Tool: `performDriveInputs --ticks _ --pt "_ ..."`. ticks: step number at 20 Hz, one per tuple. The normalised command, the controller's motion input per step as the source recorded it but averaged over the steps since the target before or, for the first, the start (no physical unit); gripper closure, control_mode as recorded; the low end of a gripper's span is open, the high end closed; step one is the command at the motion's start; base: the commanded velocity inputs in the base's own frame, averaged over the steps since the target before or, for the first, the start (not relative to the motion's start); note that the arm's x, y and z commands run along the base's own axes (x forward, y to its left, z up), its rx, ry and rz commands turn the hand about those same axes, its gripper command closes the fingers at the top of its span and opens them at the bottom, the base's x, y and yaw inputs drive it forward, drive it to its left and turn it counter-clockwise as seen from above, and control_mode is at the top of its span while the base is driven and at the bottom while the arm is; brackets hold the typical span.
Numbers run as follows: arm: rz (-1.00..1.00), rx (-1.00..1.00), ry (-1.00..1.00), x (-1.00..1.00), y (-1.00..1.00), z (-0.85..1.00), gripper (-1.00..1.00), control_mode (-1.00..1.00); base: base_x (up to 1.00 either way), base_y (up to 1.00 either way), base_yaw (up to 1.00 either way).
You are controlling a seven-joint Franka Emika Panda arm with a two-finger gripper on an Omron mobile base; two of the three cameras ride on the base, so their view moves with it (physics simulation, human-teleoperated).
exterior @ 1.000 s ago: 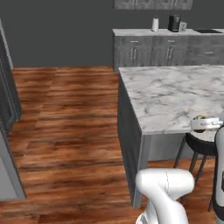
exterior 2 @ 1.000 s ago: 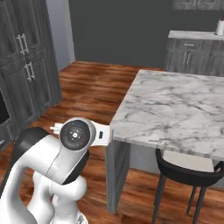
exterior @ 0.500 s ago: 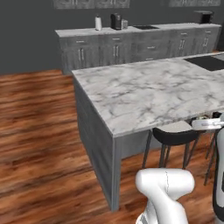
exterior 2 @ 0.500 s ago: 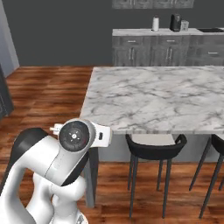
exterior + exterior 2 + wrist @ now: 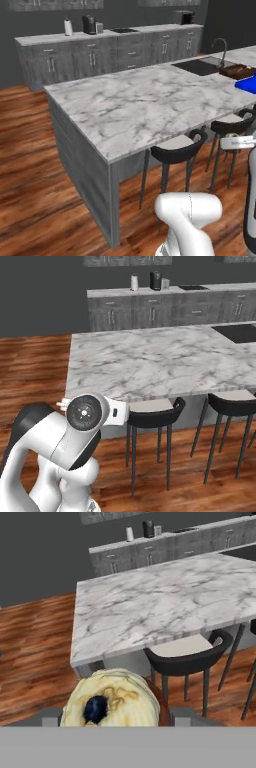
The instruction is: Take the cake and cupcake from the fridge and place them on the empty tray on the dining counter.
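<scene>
A: Left base view, left to right, quick.
B: Back counter (image 5: 110, 50) runs across 11 to 1 o'clock, with a white bottle (image 5: 68, 26) and a dark appliance (image 5: 89, 23) on top at 11. The dining counter (image 5: 145, 105) takes up the middle, white marble, near corner at 7 o'clock. Black stools (image 5: 175, 150) are tucked along its near edge at 4 o'clock.
A: Right end?
B: Black sink (image 5: 200, 66) with faucet (image 5: 220, 47) at 2 o'clock. A dark wooden tray (image 5: 239, 71) is just beside it, then the blue tray (image 5: 247, 84) at 3 o'clock, cut by the frame edge. What's on that tray: can't tell.
A: Task item?
B: The cupcake (image 5: 115, 699), cream top with a dark blob on it, sits at 6 o'clock in the hand view, up close, well short of the dining counter, which lies beyond it from 12 to 3 o'clock.
A: Gripper?
B: The gripper (image 5: 117, 716) is part-way closed, jaws on either side of the cupcake and gripping it. One fingertip (image 5: 52, 717) shows at 7 o'clock, the other at 5.
A: Anything else in the hand view?
B: One stool (image 5: 187, 654) at 4 o'clock, under the counter edge. Wood floor (image 5: 35, 642) at 9 o'clock.
A: Right base view?
B: Same marble top from 10 to 3 o'clock, two stools below it at 4 to 5 o'clock.
</scene>
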Motion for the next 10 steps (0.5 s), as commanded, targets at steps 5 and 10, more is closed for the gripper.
performDriveInputs --ticks 5,10 --pt "0.00 0.00 0.00 0.00 0.00 0.00 1.00 1.00 0.00 -0.76 -0.19" --pt "0.00 0.00 0.00 0.00 0.00 0.00 1.00 1.00 0.20 -1.00 -0.08"
